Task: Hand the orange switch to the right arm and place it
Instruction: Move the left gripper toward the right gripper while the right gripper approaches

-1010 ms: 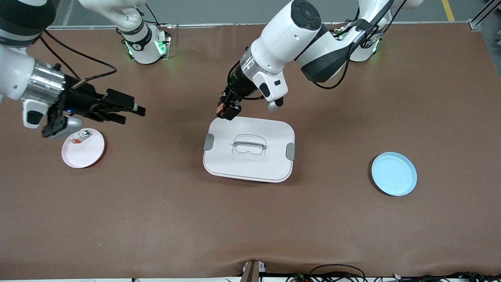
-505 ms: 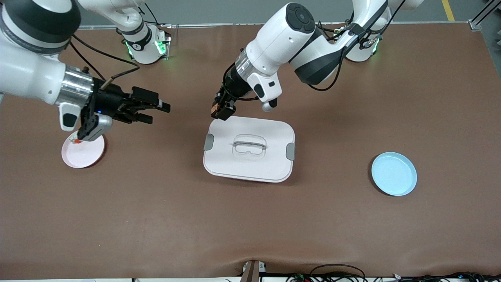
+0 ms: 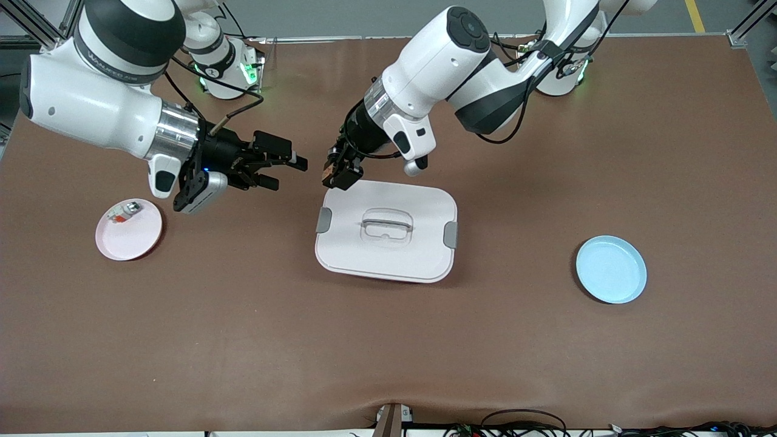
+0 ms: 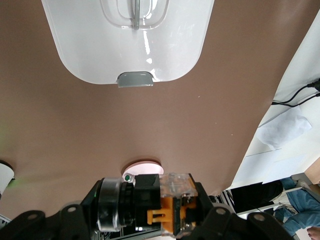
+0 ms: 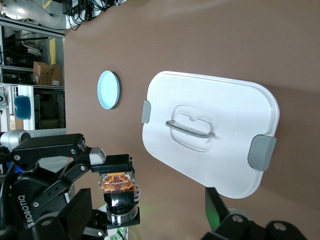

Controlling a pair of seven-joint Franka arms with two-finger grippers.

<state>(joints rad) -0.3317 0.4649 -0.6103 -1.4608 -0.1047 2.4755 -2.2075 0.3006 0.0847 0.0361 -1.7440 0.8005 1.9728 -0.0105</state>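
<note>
Brown desk (image 3: 243, 340), blue plate (image 3: 611, 269) nearest, then white lidded box (image 3: 386, 232) and pink plate (image 3: 128, 229). Farther up, left tool (image 3: 339, 175) clamped on orange switch (image 4: 165, 206), over the box's farther edge. Right tool (image 3: 285, 170) spread wide, empty, hovering just beside it.

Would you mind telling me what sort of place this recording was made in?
Most likely a robotics lab or test cell: two arms are bolted along a brown-matted table, loose cables trail at its edge, and shelving with cardboard boxes stands on a bare floor alongside.
</note>
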